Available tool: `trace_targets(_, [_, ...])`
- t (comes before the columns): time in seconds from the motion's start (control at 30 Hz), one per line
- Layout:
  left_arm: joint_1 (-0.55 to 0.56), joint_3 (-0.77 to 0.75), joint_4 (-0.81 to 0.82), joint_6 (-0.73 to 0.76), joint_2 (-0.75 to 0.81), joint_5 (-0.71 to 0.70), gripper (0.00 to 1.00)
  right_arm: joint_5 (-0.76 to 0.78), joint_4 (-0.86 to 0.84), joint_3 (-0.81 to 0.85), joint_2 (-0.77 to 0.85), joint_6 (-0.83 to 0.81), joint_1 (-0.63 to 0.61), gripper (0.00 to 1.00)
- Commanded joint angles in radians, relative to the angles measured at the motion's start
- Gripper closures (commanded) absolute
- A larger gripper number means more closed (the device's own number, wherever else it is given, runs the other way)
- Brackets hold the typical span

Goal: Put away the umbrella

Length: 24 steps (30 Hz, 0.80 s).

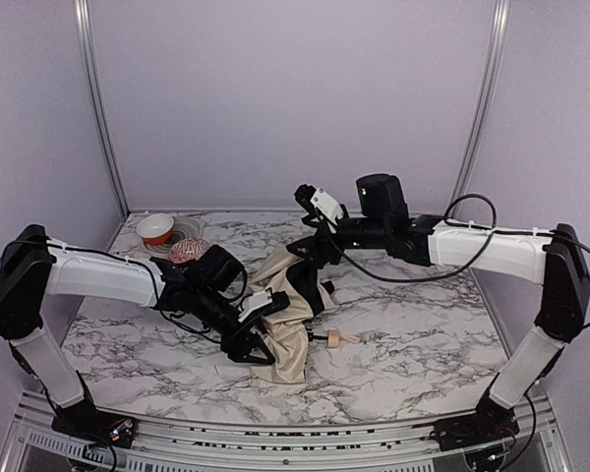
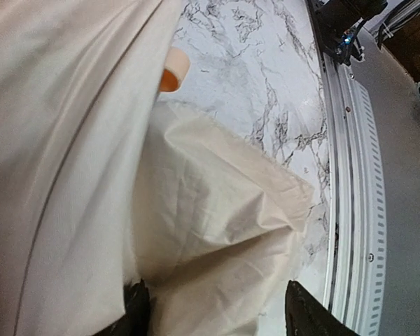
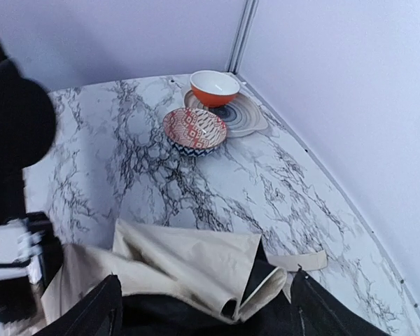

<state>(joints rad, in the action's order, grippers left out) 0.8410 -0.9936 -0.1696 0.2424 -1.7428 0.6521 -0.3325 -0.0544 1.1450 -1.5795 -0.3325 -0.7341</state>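
The umbrella (image 1: 293, 313) lies collapsed in the middle of the marble table, with loose cream fabric, black underside showing and its tan knob handle (image 1: 340, 339) pointing right. My left gripper (image 1: 253, 339) is at its near-left side. In the left wrist view the gripper (image 2: 213, 316) is open, with cream canopy (image 2: 217, 217) spread between the wide-apart fingers (image 2: 137, 308) and the handle (image 2: 173, 70) beyond. My right gripper (image 1: 311, 254) is at the umbrella's far end. In the right wrist view it (image 3: 206, 316) is open over folded cream and black fabric (image 3: 196, 269), with a cream strap (image 3: 299, 260) beside it.
At the back left stand an orange bowl (image 1: 156, 228) on a grey swirl plate (image 1: 185, 234) and a red patterned bowl (image 1: 188, 251). They also show in the right wrist view: orange bowl (image 3: 215, 87), plate (image 3: 243, 115), patterned bowl (image 3: 194, 129). Walls enclose three sides.
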Motion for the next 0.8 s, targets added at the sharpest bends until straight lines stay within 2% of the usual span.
trace_targets(0.0, [0.082, 0.050, 0.026, 0.114, 0.223, -0.125, 0.24, -0.091, 0.223, 0.271, -0.195, 0.131, 0.074, 0.22])
trace_targets(0.07, [0.096, 0.077, 0.065, 0.138, 0.293, -0.150, 0.21, -0.133, 0.335, 0.358, -0.278, 0.101, 0.064, 0.29])
trace_targets(0.17, [0.094, 0.112, 0.101, 0.150, 0.375, -0.163, 0.20, -0.203, 0.508, 0.425, -0.352, -0.002, 0.013, 0.48])
trace_targets(0.2, [0.090, 0.135, 0.126, 0.144, 0.403, -0.172, 0.21, -0.224, 0.552, 0.420, -0.358, -0.033, -0.004, 0.54])
trace_targets(0.3, [0.070, 0.232, 0.279, 0.086, 0.464, -0.284, 0.21, -0.279, 0.598, 0.333, -0.310, -0.095, -0.069, 0.62])
trace_targets(0.4, [0.045, 0.292, 0.392, 0.025, 0.476, -0.403, 0.21, -0.280, 0.505, 0.181, -0.212, -0.080, -0.159, 0.64])
trace_targets(0.57, [0.038, 0.285, 0.418, 0.013, 0.394, -0.489, 0.22, -0.177, 0.304, -0.041, -0.168, 0.023, -0.225, 0.65])
trace_targets(0.67, [0.038, 0.274, 0.422, 0.020, 0.328, -0.482, 0.21, -0.141, 0.276, -0.062, -0.171, 0.027, -0.224, 0.58])
trace_targets(0.77, [0.038, 0.265, 0.430, 0.021, 0.285, -0.493, 0.22, -0.147, 0.340, -0.012, -0.132, -0.017, -0.225, 0.49])
